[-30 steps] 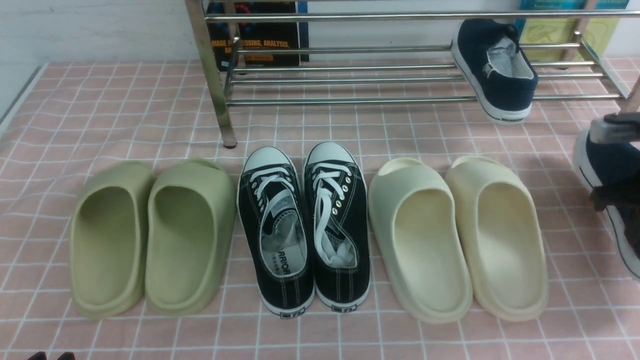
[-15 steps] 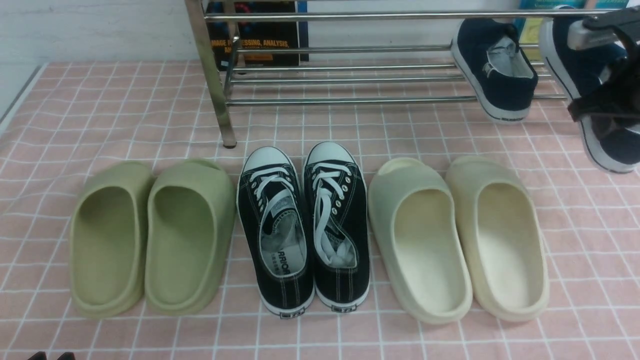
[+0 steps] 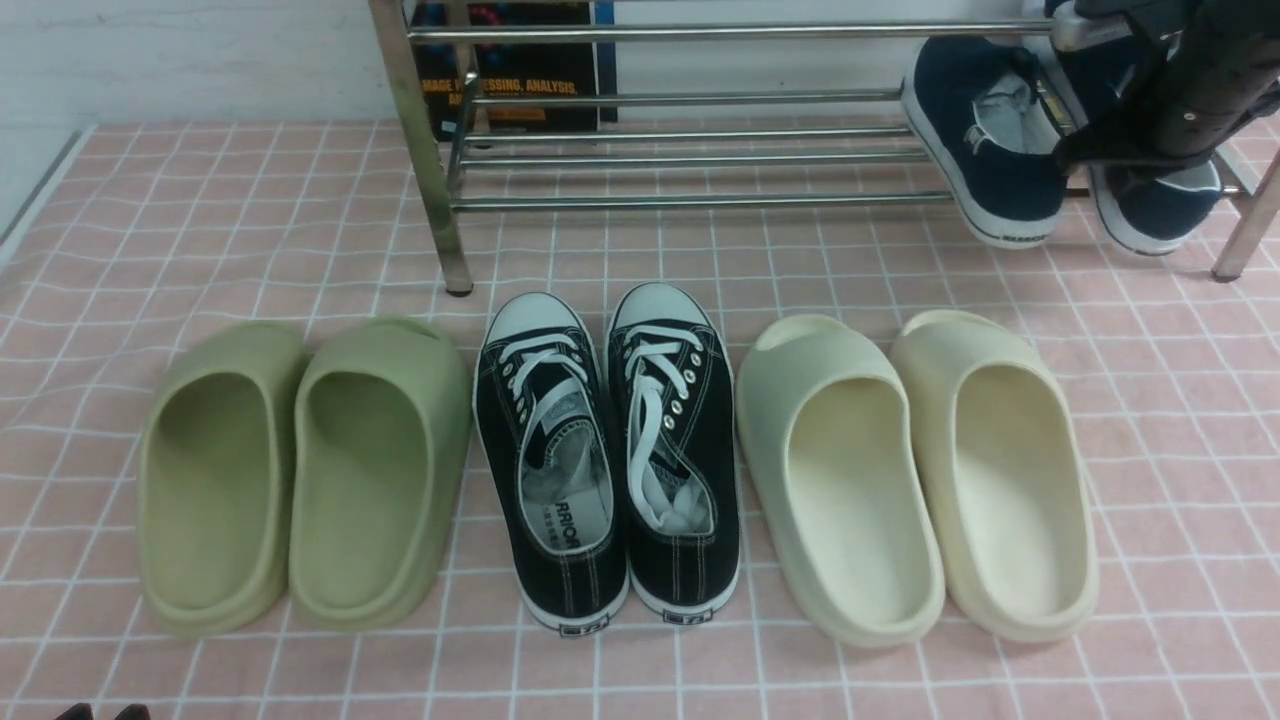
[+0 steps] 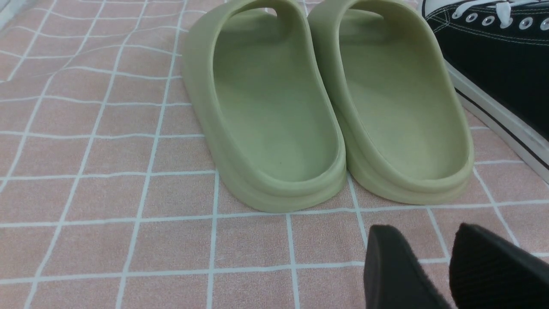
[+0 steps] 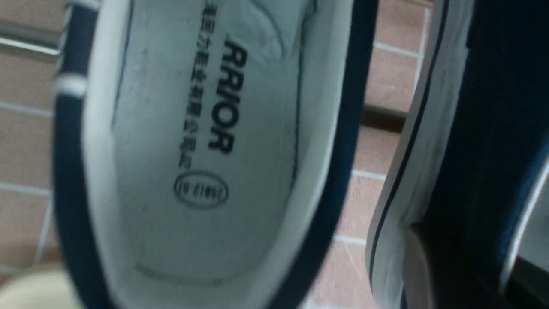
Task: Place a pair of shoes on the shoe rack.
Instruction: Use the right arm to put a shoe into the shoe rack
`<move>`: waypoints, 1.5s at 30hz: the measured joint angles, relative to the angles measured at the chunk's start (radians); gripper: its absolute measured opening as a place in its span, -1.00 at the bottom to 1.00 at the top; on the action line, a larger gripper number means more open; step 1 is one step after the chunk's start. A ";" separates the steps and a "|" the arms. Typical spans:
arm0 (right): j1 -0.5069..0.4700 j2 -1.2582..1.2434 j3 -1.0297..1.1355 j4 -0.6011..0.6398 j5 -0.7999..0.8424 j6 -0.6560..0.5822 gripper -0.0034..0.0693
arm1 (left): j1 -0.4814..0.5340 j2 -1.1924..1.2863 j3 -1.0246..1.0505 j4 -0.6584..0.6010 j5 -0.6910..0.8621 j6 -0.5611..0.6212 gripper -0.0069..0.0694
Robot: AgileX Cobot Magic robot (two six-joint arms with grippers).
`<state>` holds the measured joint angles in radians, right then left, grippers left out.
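There is one rack (image 3: pixel 700 201). There are two green slides (image 3: pixel 370 470), two cream slides (image 3: pixel 915 470), two black sneakers (image 3: pixel 610 460) and two blue shoes (image 3: pixel 985 140). The right gripper (image 3: pixel 1110 100) is clamped on one blue shoe (image 3: pixel 1155 205) at the rack. The other blue shoe sits on the rack just beside it. The left gripper (image 4: pixel 422 236) is a little apart and empty, with the green slides just ahead.

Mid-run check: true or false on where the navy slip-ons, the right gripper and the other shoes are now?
1. One navy slip-on rests on the shoe rack. True.
2. The right gripper is empty. False: it grips the second navy slip-on at the rack's right end.
3. The black lace-ups stand between the green slides and cream slides. True.
4. The green slides sit on the rack. False: they are on the pink cloth.
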<state>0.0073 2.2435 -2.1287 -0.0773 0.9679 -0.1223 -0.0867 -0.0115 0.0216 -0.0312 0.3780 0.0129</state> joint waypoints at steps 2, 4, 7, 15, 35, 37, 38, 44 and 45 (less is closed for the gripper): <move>0.001 0.024 -0.009 0.005 -0.012 0.000 -0.88 | 0.000 0.000 0.000 0.000 0.000 0.000 -0.19; 0.004 0.032 -0.013 0.006 -0.010 0.001 -0.87 | 0.000 0.000 0.000 0.000 0.000 0.000 -0.19; 0.005 0.033 -0.015 0.005 -0.010 0.008 -0.81 | 0.000 0.000 0.000 0.000 0.000 0.000 -0.19; 0.005 0.033 -0.029 0.001 -0.039 0.031 0.00 | 0.000 0.000 0.000 0.000 0.000 0.000 -0.19; 0.005 -0.002 -0.030 -0.036 0.111 0.041 -0.66 | 0.000 0.000 0.000 0.000 0.000 0.000 -0.19; 0.006 -0.002 -0.030 -0.032 0.110 0.058 -0.78 | 0.000 0.000 0.000 0.000 0.000 0.000 -0.19; 0.006 -0.002 -0.030 -0.031 0.109 0.071 -0.83 | 0.000 0.000 0.000 0.000 0.000 0.000 -0.19; 0.006 -0.002 -0.030 -0.021 0.067 0.139 -0.83 | 0.000 0.000 0.000 0.000 0.000 0.000 -0.19; 0.006 -0.002 -0.030 -0.021 0.062 0.139 -0.83 | 0.000 0.000 0.000 0.000 0.000 0.000 -0.19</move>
<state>0.0130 2.2414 -2.1582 -0.0986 1.0301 0.0164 -0.0867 -0.0115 0.0216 -0.0312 0.3780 0.0129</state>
